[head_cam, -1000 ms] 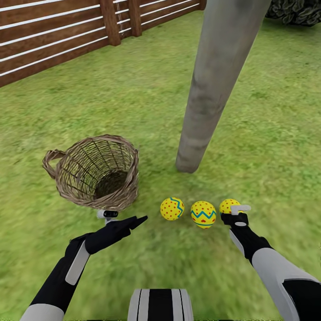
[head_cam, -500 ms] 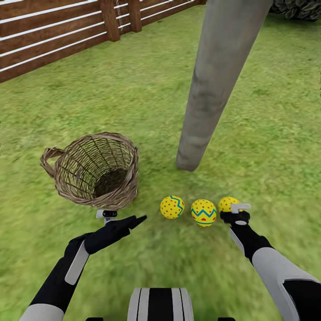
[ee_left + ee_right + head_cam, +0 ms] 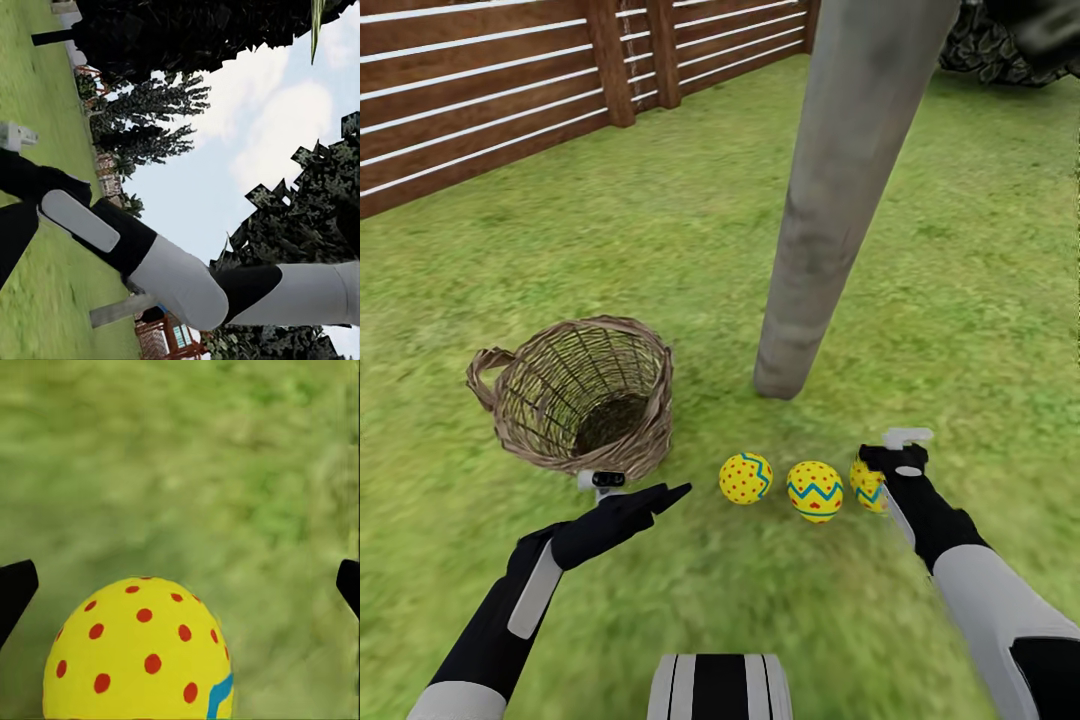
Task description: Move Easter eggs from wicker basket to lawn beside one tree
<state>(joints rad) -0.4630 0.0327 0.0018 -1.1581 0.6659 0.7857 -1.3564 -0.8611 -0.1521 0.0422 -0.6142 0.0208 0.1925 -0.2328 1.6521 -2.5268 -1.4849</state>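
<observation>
**Third egg: release beside the trunk**

- Right gripper (image 3: 180, 585): fingers spread wide, clear of the yellow red-dotted egg with blue zigzag (image 3: 139, 649) on mottled green lawn (image 3: 920, 300).
- Withdrawal: lift straight up, avoiding a nudge.
- Two matching eggs (image 3: 745, 478) (image 3: 815, 491): near pale grey tree trunk (image 3: 830, 200).
- Brown woven wicker basket (image 3: 582, 397): apparently empty.
- Left gripper (image 3: 622, 496): open and empty.

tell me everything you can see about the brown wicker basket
The brown woven wicker basket is round and tapered like a bucket, with a loop handle at its rim. It stands upright on the lawn, its mouth open to the camera, and looks empty. Three dotted yellow eggs lie apart from it, toward the grey trunk.
</observation>
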